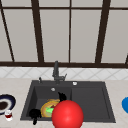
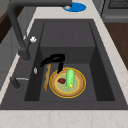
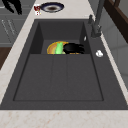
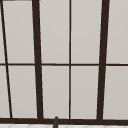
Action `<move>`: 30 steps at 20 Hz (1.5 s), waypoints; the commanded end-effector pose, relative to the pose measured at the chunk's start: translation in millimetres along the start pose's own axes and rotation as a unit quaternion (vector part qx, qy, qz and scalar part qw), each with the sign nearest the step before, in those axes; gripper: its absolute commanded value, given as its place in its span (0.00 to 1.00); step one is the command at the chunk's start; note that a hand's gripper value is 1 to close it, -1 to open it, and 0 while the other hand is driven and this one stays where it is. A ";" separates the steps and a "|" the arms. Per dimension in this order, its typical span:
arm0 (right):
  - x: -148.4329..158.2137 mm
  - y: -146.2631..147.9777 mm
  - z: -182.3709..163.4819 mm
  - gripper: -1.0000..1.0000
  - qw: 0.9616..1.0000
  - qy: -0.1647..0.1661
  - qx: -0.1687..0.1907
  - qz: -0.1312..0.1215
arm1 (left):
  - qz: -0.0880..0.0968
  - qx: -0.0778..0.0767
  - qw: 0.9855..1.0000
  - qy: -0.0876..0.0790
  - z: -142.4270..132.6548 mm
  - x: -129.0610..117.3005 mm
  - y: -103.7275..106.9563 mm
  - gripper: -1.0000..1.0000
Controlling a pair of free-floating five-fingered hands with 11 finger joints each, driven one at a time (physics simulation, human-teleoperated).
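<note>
A big window fills the wall behind the sink, with dark brown bars running up and across pale, milky panes. Under it, at 12 o'clock from the sink, runs a strip of white tiles with a criss-cross pattern. The surface is light stone with soft marble swirls, and a dark grey sink is set into it. A dark tap stands at the back edge, at 12 o'clock. In the left side view, brown wood floor shows at 3 o'clock. In the right side view, grey cupboard fronts sit at 10 o'clock.
</note>
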 end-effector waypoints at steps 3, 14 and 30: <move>-18.5 2.6 -15.5 0.00 0.999 0.015 0.051 0.009 | 0.000 0.000 1.000 0.000 0.0 0.0 0.0 0.50; -24.2 -9.7 -7.4 0.00 0.994 -0.012 0.109 0.011 | 0.000 0.000 1.000 0.000 0.0 0.0 0.0 0.50; -38.9 -31.3 -5.1 0.00 0.989 -0.024 0.144 0.039 | 0.000 0.000 1.000 0.000 0.0 0.0 0.0 0.50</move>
